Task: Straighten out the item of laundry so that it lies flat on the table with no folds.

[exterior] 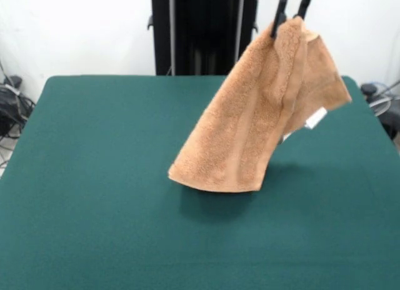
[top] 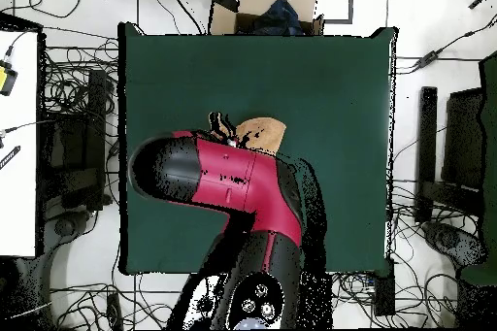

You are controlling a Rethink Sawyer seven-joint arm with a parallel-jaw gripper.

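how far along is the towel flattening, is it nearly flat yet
Not nearly. Done: the hand has the towel pinched at a top edge and lifted. In hand: it hangs doubled over, white tag dangling, only its lower edge close to the table. Left: lay it down and spread the folds out flat.

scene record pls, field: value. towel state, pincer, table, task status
towel: orange-tan terry hand towel, hanging from its top edge, draped and folded on itself
tag: small white tag on the hanging side
lower edge: close above or just touching the table, cannot tell which
pincer: at the front view's top, shut on the towel
table: green top
arm: red and black, covers most of the towel from overhead
task status: not flat yet
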